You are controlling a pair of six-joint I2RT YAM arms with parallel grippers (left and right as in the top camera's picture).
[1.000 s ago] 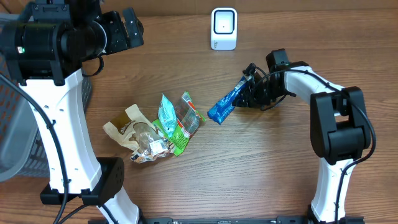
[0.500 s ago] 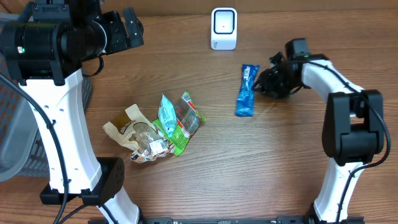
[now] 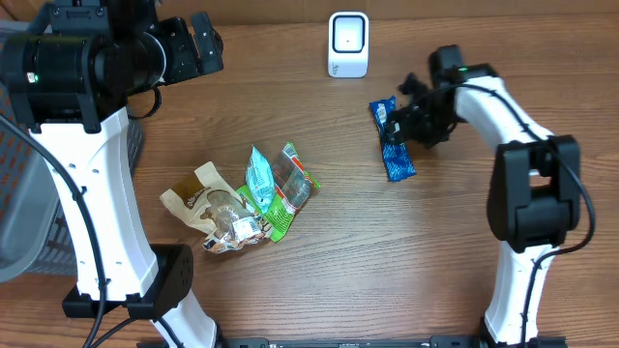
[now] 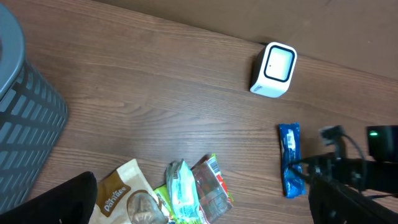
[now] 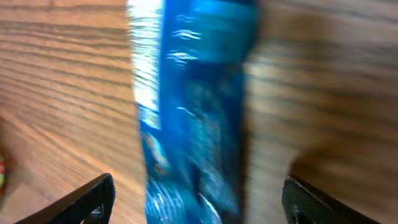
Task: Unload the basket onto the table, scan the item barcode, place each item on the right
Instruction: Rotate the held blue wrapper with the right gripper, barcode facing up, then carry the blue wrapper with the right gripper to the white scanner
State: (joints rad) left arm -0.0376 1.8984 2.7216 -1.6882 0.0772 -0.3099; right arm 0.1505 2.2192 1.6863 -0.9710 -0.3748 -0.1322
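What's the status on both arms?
Left gripper open, empty. Right gripper open astride blue packet, which lies on table. Path to scanner unblocked.

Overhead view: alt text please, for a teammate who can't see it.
A blue packet lies on the wooden table, the right gripper open at its far end, near a white scanner. A heap of snack packets sits mid-table; the left gripper hangs open.

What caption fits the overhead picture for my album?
Open right tool at a blue packet lying on the table near the white scanner.
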